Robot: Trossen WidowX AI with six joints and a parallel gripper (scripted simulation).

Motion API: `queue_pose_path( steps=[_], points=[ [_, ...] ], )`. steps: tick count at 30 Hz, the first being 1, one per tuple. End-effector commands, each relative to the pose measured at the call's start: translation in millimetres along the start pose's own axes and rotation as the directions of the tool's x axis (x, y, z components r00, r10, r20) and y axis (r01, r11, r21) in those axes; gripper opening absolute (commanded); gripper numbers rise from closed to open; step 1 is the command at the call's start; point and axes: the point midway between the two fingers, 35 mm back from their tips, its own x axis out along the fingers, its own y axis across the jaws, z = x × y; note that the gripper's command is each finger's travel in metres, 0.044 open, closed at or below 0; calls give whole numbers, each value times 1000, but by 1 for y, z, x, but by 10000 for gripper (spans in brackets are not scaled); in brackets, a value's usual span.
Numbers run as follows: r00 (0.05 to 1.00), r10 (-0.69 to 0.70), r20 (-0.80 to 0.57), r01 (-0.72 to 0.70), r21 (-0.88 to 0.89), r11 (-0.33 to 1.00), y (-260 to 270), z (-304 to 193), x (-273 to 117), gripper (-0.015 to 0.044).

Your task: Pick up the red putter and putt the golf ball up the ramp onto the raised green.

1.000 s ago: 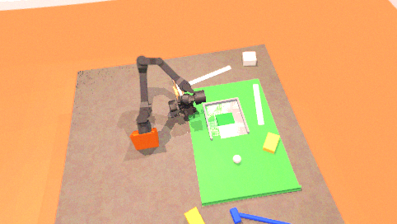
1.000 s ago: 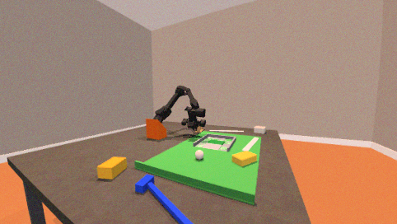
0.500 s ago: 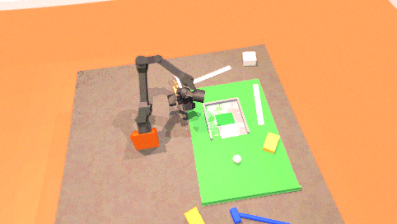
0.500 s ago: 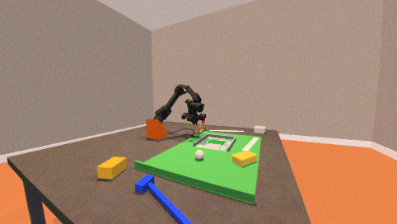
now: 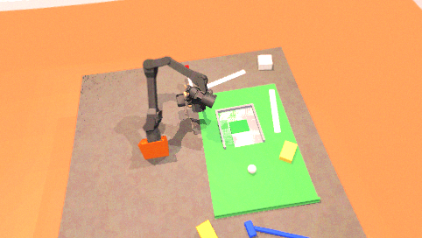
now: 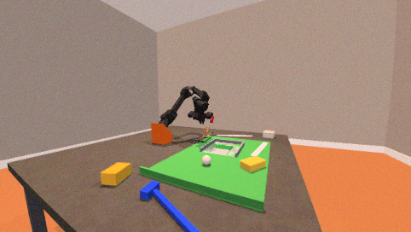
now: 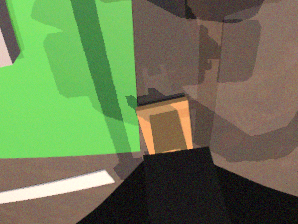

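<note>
The gripper [image 6: 204, 116] is clamped on the red putter [image 6: 211, 118], lifted above the table's far side by the raised green [image 6: 222, 147], so it should carry the head low behind the golf ball [image 6: 206, 159] and stroke gently upslope.

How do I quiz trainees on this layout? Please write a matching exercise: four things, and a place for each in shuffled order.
Things:
1. golf ball
2. red putter
3. blue mallet
4. white cube

Places:
A. far corner of the table
B. clamped in the gripper
C. on the green mat, short of the ramp
D. on the table's near edge, off the mat

Pairs: 1-C, 2-B, 3-D, 4-A
</note>
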Motion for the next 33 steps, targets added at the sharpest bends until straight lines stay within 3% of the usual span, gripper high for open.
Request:
queue_pose_path(
  steps=[1, 17, 33],
  points=[
    [1000, 24, 21, -25, 67, 997, 12, 15, -10, 0],
    [980, 112, 164, -160, 317, 935, 53, 97, -68, 0],
    [938, 201, 283, -339, 631, 698, 62, 199, -139, 0]
  ],
)
